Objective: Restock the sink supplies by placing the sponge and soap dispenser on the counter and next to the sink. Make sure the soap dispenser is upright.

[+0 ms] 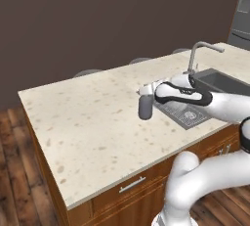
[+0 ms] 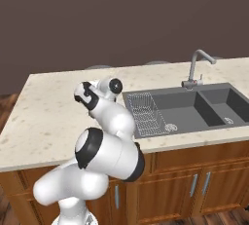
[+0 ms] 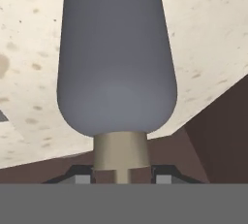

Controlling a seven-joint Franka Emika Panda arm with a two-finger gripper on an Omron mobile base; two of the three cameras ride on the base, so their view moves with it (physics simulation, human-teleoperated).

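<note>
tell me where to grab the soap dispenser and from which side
Take the soap dispenser by its thin tan neck, from the side, across its axis. The rounded grey body widens below and is too broad to pinch surely, while the neck fits between the fingers. The hand is already shut on the neck this way, with the bottle hanging upright over the counter.
</note>
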